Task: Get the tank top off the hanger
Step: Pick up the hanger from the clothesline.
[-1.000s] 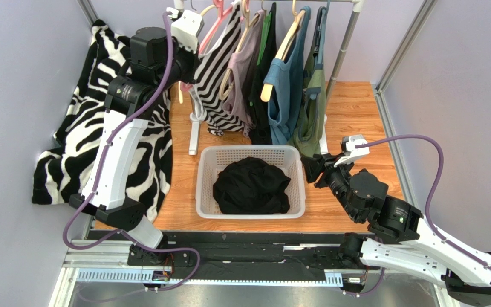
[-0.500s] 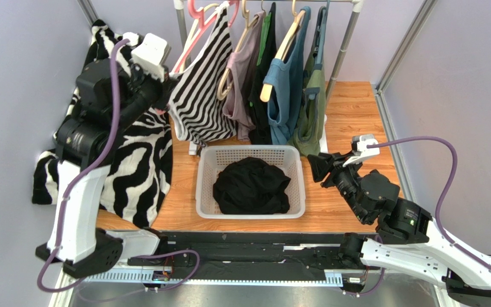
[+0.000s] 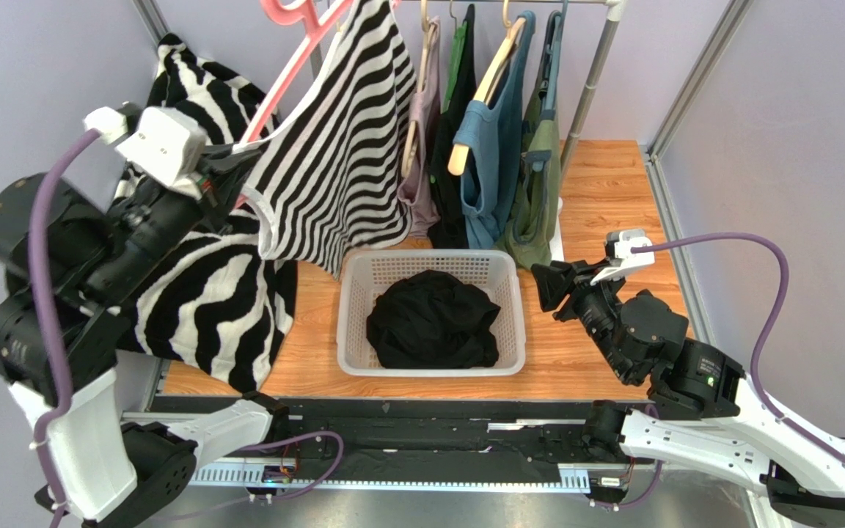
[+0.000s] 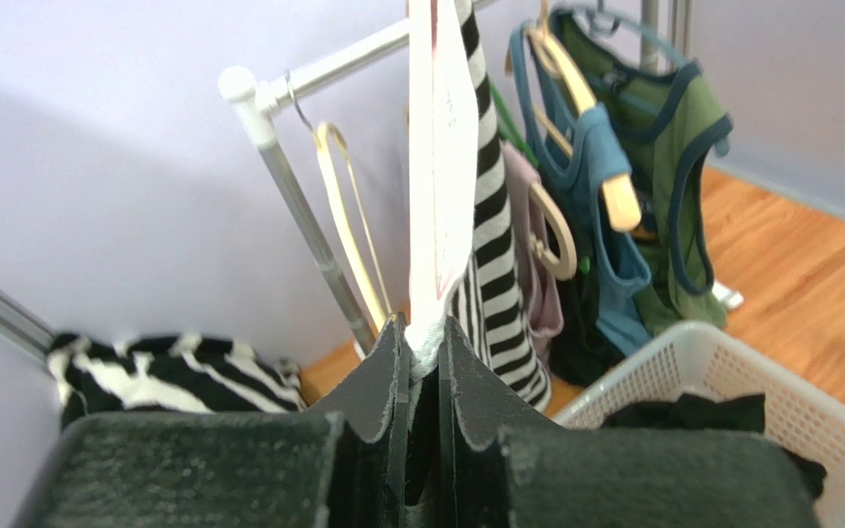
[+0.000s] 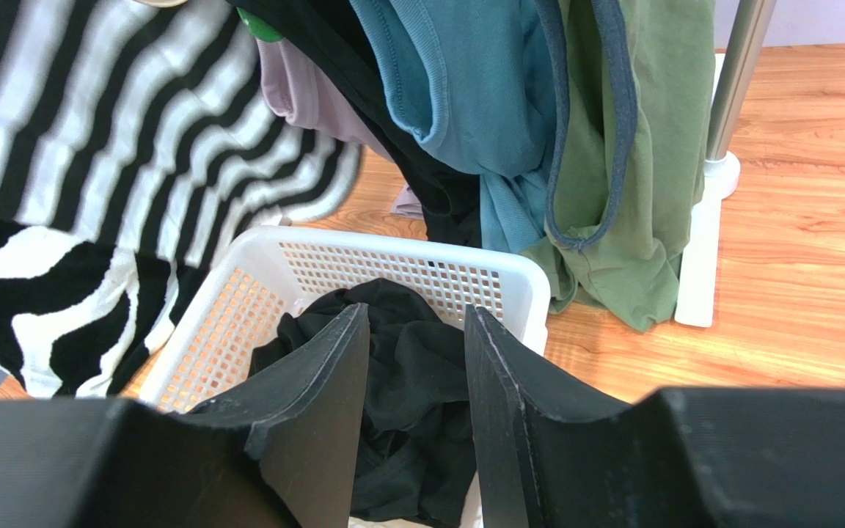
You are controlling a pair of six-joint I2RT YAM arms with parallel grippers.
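The black-and-white striped tank top (image 3: 333, 143) hangs on a pink hanger (image 3: 281, 50), lifted up and out to the left of the clothes rack. My left gripper (image 3: 240, 165) is shut on the top's side edge. In the left wrist view a fold of white fabric is pinched between the jaws of the left gripper (image 4: 425, 339), and the striped tank top (image 4: 491, 209) rises straight above them. My right gripper (image 3: 543, 284) hovers open by the basket's right rim. In the right wrist view the right gripper (image 5: 416, 330) has nothing between its fingers.
A white basket (image 3: 356, 270) holds a black garment (image 3: 432, 319). The rack (image 3: 596, 77) carries mauve, black, blue (image 3: 493, 143) and green (image 3: 537, 187) tops on hangers. A zebra-print cloth (image 3: 212, 297) drapes over the table's left side.
My left arm has swung left and toward the near side, pulling the striped top and pink hanger up and away from the rack. The right gripper shifted slightly right.
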